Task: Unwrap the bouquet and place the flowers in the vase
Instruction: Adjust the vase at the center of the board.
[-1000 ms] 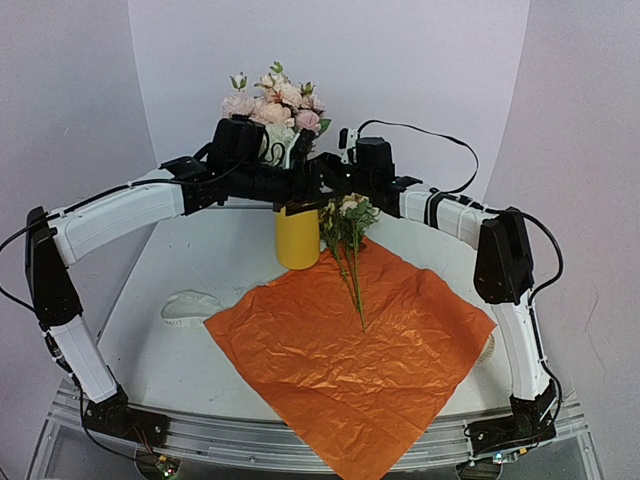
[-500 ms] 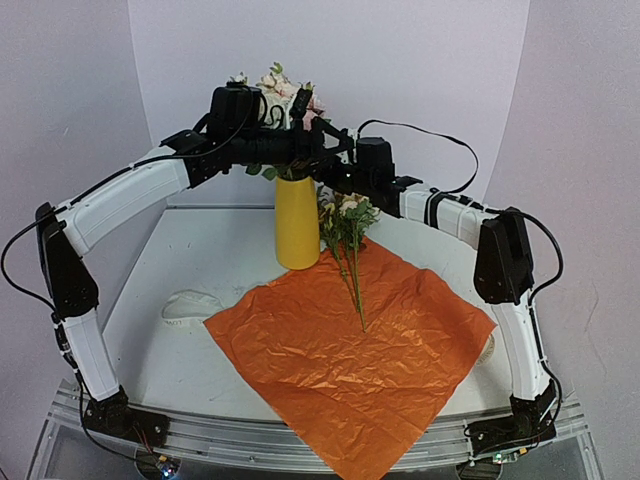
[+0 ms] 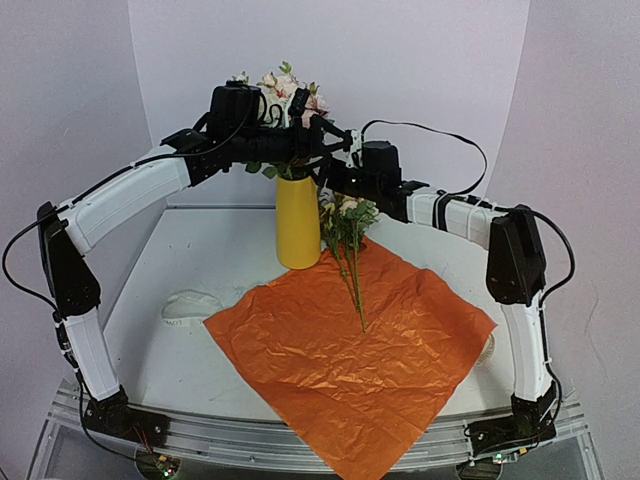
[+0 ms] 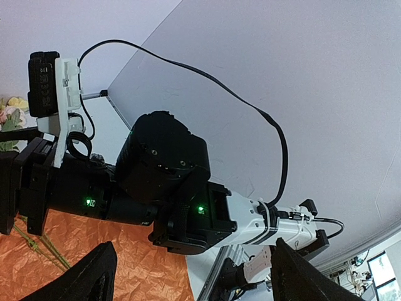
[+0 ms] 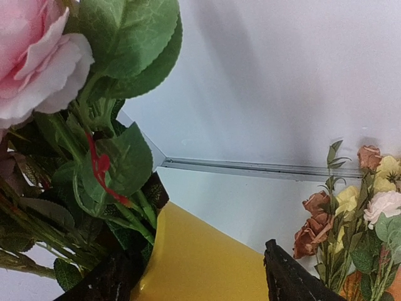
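The bouquet lies unwrapped: its orange paper [image 3: 350, 360] is spread flat, and the flowers [image 3: 347, 222] lie on its far corner with their stems towards me. The yellow vase [image 3: 297, 225] stands just left of them with a white and pink rose bunch [image 3: 285, 85] rising from its mouth. My right gripper [image 3: 318, 172] is open at the vase top. In the right wrist view its fingers [image 5: 294, 279] straddle the vase [image 5: 207, 251] beside the flowers [image 5: 366, 207]. My left gripper [image 3: 305, 148] hovers above the mouth, open and empty [image 4: 194, 248], facing the right wrist.
A cream ribbon [image 3: 185, 305] lies on the white table left of the paper [image 4: 144, 276]. White walls close in behind and at both sides. Both arms cross above the vase.
My left arm has risen from the vase mouth, uncovering its upper half. The rose bunch stands about as high as before. My right gripper's fingers have spread wider.
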{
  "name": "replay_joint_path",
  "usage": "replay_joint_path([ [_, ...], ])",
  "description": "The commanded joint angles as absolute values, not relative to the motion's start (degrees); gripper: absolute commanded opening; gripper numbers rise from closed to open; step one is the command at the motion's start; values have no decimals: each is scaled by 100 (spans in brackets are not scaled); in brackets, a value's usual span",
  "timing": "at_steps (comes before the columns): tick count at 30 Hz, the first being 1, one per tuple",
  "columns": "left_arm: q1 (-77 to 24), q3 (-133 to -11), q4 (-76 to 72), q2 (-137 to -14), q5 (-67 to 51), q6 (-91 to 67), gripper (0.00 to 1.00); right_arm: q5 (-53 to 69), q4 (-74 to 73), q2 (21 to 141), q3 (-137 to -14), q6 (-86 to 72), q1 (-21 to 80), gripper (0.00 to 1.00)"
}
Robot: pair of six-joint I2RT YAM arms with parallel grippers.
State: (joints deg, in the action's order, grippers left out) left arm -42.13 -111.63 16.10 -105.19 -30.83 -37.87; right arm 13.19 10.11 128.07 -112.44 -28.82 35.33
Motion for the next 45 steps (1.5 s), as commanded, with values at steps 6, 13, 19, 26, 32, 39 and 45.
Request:
replay_joint_path([
  [6,-4175,-11417,1424,-10428,-3048,-3835,86,1427,1729,11896,-10509,-1922,3551,76],
  [13,-4167,-11505,1424,-10408,-3113,-3872,86,1955,3516,10972,-8692,-682,3599,66],
  [19,-4166,-11492,1408,-10348,-3206,-3945,86,1650,4527,10905,-8294,861,4083,53],
  [26,-4173,-11423,1289,-10306,-3375,-4106,86,1461,5172,11318,-8498,1654,4305,49],
  [32,-4175,-11399,1175,-10216,-3462,-4222,86,1141,5526,11696,-8790,2087,4403,43],
  [39,-4176,-11426,1068,-10179,-3540,-4322,86,1293,5736,12113,-9116,2208,4403,47],
  [45,-4173,-11426,959,-10110,-3507,-4373,86,1323,6205,12295,-9048,2121,4403,48],
])
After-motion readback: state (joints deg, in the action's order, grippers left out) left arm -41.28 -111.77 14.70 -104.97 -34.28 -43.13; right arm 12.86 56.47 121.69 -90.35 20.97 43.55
